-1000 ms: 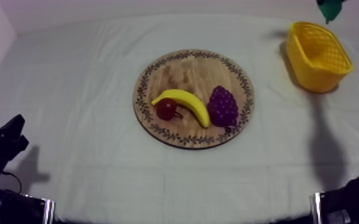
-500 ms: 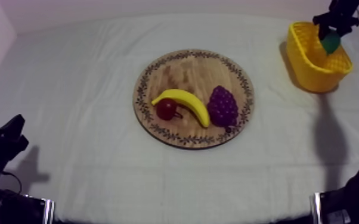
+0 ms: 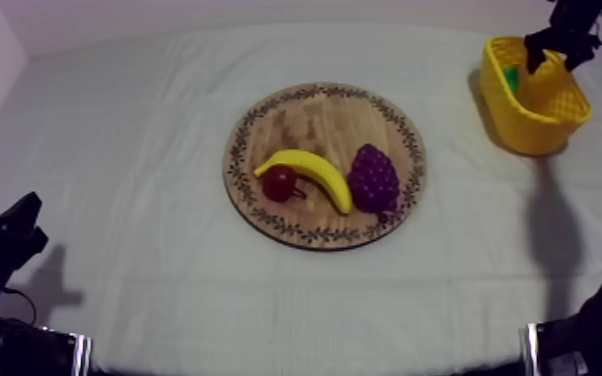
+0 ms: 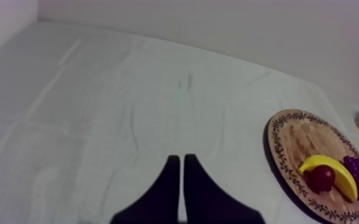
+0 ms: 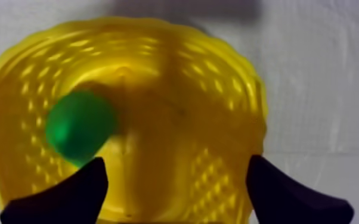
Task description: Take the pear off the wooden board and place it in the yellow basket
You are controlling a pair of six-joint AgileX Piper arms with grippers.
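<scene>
The green pear (image 5: 77,127) lies inside the yellow basket (image 5: 229,101), free of my fingers; from above a bit of the pear (image 3: 511,76) shows in the basket (image 3: 545,125) at the table's far right. My right gripper (image 3: 555,52) hangs over the basket's mouth, open, its fingertips (image 5: 68,193) spread wide above the basket floor. My left gripper (image 4: 179,179) is shut on nothing, low over bare cloth at the near left (image 3: 10,235).
The round wooden board (image 3: 305,120) sits mid-table and carries a banana (image 3: 310,172), a small red fruit (image 3: 279,183) and a bunch of grapes (image 3: 373,178). From the left wrist the board (image 4: 289,137) lies off to the side with the same fruit.
The right gripper came down over the basket with the pear, then opened. The pear dropped into the basket. The left arm has not moved.
</scene>
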